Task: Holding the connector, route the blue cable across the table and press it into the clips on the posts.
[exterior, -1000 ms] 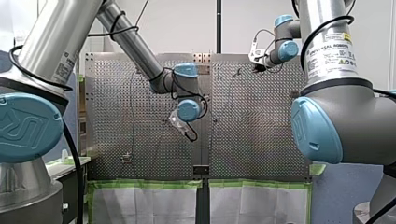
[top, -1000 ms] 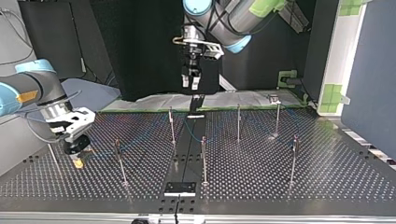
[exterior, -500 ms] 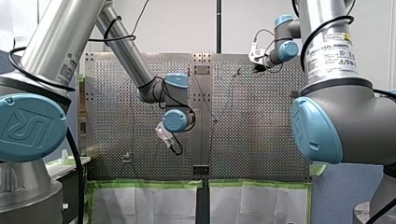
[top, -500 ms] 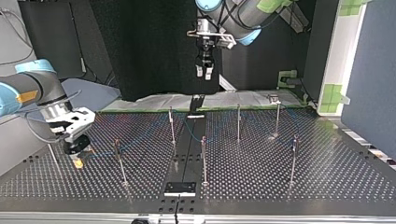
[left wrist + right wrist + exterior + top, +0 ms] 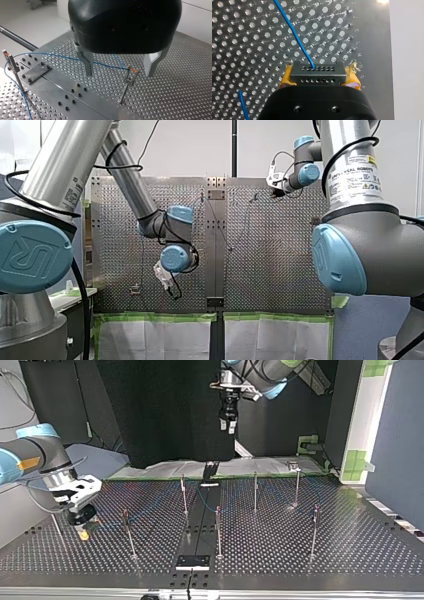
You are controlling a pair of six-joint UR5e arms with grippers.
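Note:
My right gripper (image 5: 318,78) is shut on the grey connector (image 5: 316,70), which sits between its yellow pads (image 5: 284,78) low over the perforated table (image 5: 310,560). The blue cable (image 5: 294,32) leaves the connector and runs across the holes. In the top view this gripper (image 5: 82,527) hangs at the left, by a post (image 5: 128,532). My left gripper (image 5: 120,72) is open and holds nothing; its metal fingers (image 5: 87,62) hover high above a clipped post (image 5: 126,87) where the cable (image 5: 57,54) passes. In the top view it (image 5: 227,425) is raised over the table's far side.
Several thin posts stand on the table, among them one near the middle (image 5: 218,530) and one at the top view's right (image 5: 314,530). A bolted dark plate (image 5: 192,561) lies on the centre strip. Green tape (image 5: 160,317) lines the table's edge.
My left arm has drawn back from the table's middle, rising and shifting right in the top view, with its gripper still open. My right arm and the connector have not moved.

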